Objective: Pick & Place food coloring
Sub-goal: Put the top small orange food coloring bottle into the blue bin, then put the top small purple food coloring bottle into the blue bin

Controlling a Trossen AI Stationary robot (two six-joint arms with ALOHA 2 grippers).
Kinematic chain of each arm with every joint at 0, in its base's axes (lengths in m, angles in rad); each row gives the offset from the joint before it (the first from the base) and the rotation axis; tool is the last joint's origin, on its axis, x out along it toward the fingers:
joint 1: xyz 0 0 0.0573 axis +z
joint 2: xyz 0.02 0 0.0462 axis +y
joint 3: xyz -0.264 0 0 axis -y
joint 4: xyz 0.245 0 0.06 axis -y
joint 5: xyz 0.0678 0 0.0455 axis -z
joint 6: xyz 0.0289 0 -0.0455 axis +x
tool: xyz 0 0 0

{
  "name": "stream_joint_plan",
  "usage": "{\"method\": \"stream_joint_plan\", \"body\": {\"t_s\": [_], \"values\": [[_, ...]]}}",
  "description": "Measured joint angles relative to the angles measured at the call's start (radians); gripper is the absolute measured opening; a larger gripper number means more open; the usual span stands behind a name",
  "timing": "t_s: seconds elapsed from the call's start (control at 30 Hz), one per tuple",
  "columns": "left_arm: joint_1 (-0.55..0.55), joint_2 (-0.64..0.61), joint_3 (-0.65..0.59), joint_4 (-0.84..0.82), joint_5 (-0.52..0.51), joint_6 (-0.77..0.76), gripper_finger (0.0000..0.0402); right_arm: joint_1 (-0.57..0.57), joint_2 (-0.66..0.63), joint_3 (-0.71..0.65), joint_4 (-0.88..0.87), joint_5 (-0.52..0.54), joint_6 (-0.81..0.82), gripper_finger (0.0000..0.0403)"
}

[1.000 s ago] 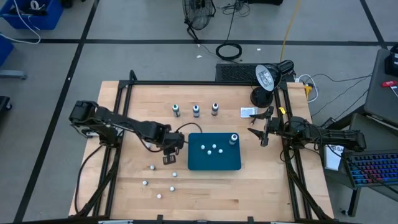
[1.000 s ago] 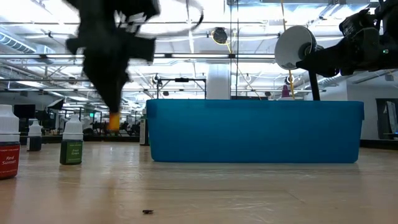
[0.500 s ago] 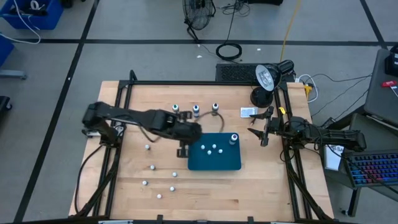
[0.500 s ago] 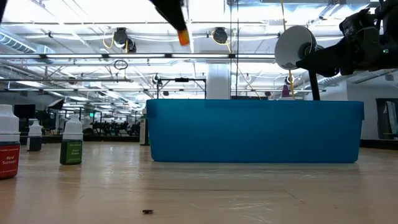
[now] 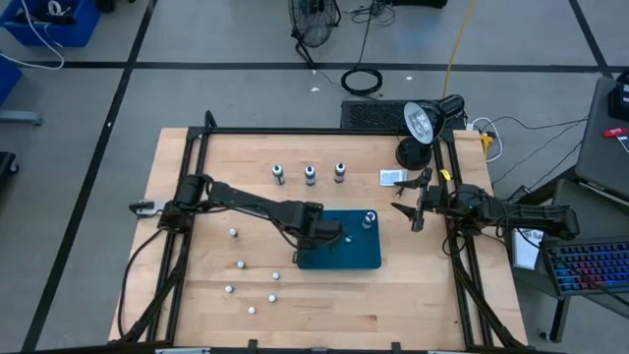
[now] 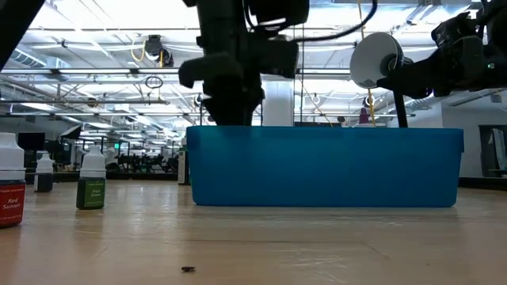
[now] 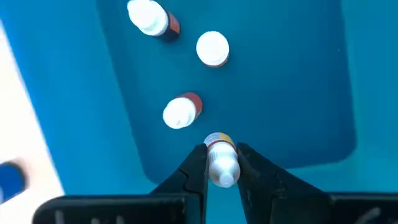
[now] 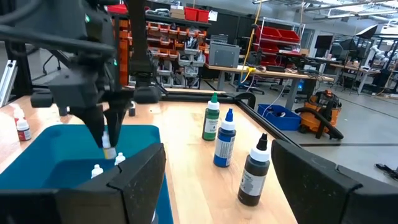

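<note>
The food coloring is a set of tiny white-capped bottles. Four stand in the blue tray (image 5: pixel 364 258), among them two red-bodied ones (image 7: pixel 152 17) (image 7: pixel 181 112) and a third (image 7: pixel 212 48) seen only by its cap. My left gripper (image 7: pixel 222 157) (image 5: pixel 327 236) is over the tray's left half, shut on a yellow-orange bottle (image 7: pixel 219 142). Several more bottles (image 5: pixel 241 264) stand on the wood left of the tray. My right gripper (image 5: pixel 414 204) waits open, right of the tray. My left gripper pinches the yellow-orange bottle by its white cap (image 7: pixel 222 169) between the two fingers, coming from above and pointing down. The bottle hangs upright below the fingers inside the tray (image 8: pixel 108 151). Whether its base touches the tray floor, I cannot tell.
Three taller dropper bottles, green (image 8: pixel 212 118), blue (image 8: pixel 225 140) and dark (image 8: pixel 254 171), stand in a row near the table's far edge. A larger bottle (image 5: pixel 369 218) stands in the tray's far right corner. A lamp (image 5: pixel 421 123) is at the far right corner. Bare wood lies near the tray.
My left gripper, shut on the yellow-orange bottle, has risen from the table left of the tray, swung right over the tray's left wall, and come down inside it. The bottle went along, lifted clear of the wood.
</note>
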State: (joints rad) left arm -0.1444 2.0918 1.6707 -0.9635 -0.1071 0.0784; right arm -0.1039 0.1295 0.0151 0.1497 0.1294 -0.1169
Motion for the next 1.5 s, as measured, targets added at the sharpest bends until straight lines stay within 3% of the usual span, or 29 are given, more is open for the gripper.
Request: {"method": "stream_joint_plan", "body": {"t_s": [0.37,0.5,0.7,1.0,1.17,1.3,1.5], "values": [[0.032,-0.004,-0.130,0.209,0.077,-0.005,0.0061,0.000,0.000,0.000,0.000,0.000,0.000,0.0279],[0.032,-0.004,-0.131,0.213,0.098,-0.013,0.0061,0.000,0.000,0.000,0.000,0.000,0.000,0.0279],[0.032,-0.010,-0.132,0.204,0.108,-0.039,0.0132,0.000,0.000,0.000,0.000,0.000,0.000,0.0279],[0.032,-0.010,-0.047,0.118,0.108,-0.056,0.0202,0.000,0.000,0.000,0.000,0.000,0.000,0.0279],[0.032,-0.015,0.066,-0.103,0.107,-0.073,0.0208,0.000,0.000,0.000,0.000,0.000,0.000,0.0279],[0.017,-0.112,0.030,-0.195,0.087,-0.116,0.0208,0.000,0.000,0.000,0.000,0.000,0.000,0.0279],[-0.051,-0.425,-0.282,-0.108,-0.061,-0.370,0.0209,0.000,0.000,0.000,0.000,0.000,0.000,0.0279]]}}
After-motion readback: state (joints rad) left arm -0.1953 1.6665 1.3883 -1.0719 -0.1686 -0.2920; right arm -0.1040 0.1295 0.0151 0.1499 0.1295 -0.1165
